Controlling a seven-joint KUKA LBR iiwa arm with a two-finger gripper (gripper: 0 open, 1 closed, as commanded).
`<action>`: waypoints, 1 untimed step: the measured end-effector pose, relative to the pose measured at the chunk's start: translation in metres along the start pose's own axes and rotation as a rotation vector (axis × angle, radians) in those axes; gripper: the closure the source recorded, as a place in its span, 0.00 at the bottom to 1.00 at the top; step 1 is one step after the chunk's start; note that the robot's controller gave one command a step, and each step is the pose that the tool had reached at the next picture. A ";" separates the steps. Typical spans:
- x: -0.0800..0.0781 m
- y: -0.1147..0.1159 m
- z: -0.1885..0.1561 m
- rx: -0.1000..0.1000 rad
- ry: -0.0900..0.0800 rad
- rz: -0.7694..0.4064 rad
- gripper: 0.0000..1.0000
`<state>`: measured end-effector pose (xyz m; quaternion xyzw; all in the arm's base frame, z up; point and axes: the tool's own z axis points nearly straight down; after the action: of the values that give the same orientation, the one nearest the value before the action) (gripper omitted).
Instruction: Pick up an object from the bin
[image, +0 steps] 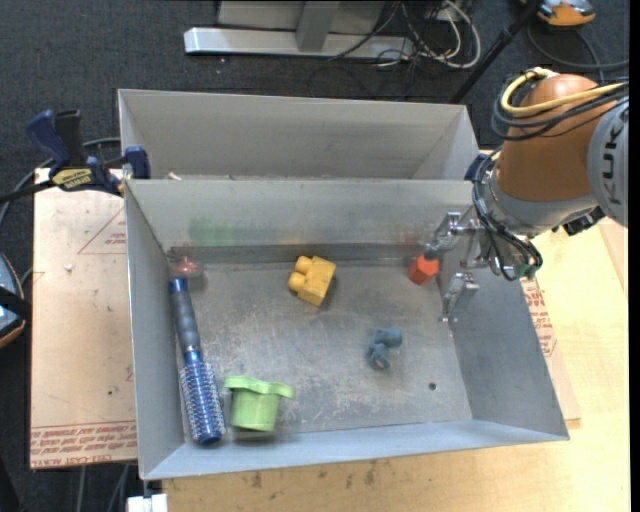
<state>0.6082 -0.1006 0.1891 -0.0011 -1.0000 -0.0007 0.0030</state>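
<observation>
Hovering at far right of bin (300, 350), gripper (441, 280) fingers standing apart, clasping nothing, orange block (424, 268) lying just left by far wall, yellow block (312, 279), grey piece (382, 347), green cup (255, 402), blue brush (193, 352) lying further left.

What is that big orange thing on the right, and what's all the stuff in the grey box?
That is a robot arm. The orange part is its cover. At its end sits a gripper with two metal fingers, like a hand with only two fingers. They are spread apart, and nothing is clamped between them. The camera looks down into a grey metal bin from above and a bit to one side. The arm reaches in from the right. In the bin lie a yellow block, a small orange piece right beside the fingers, a small blue-grey thing, a green cup and a long blue brush. The robot's job is to pick one up.
</observation>
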 end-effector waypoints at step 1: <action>0.025 0.049 0.117 0.000 -0.013 0.114 0.00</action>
<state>0.5829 -0.0516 0.0724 -0.0582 -0.9983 -0.0004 -0.0033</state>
